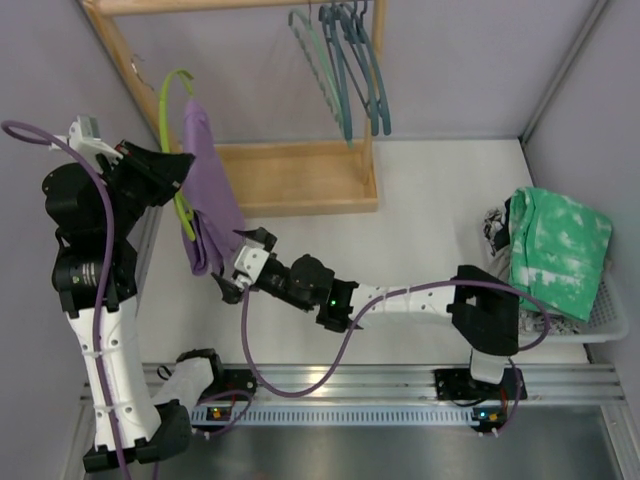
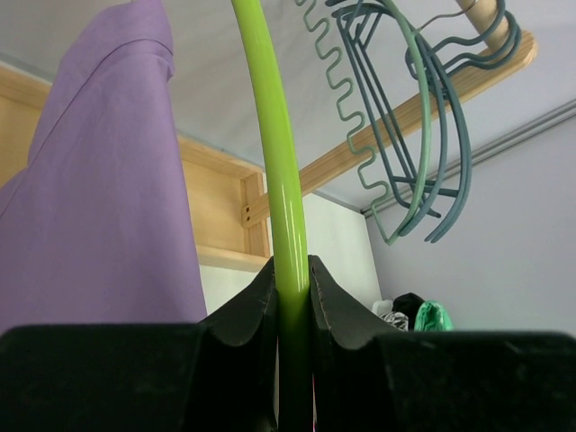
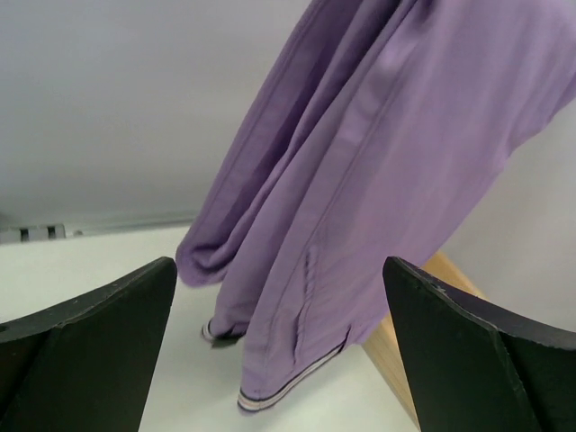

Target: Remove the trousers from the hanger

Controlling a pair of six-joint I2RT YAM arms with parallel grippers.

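Note:
The lilac-purple trousers (image 1: pixel 208 195) hang over a lime-green hanger (image 1: pixel 172 105) at the left, their hem above the table. My left gripper (image 1: pixel 178 172) is shut on the lime-green hanger (image 2: pixel 290 243), the purple trousers (image 2: pixel 99 198) hanging to its right. My right gripper (image 1: pixel 238 268) is open, close in front of the lower part of the purple trousers (image 3: pixel 360 198), its fingers (image 3: pixel 99 333) wide apart on either side of the hem. The mint-green trousers with white blotches (image 1: pixel 555 250) lie on the heap at the right.
A wooden rack (image 1: pixel 300 175) stands at the back with several teal hangers (image 1: pixel 345 60) on its rail. A white basket (image 1: pixel 600 310) at the right edge holds grey-and-dark laundry (image 1: pixel 497 228) under the green trousers. Grey walls close both sides.

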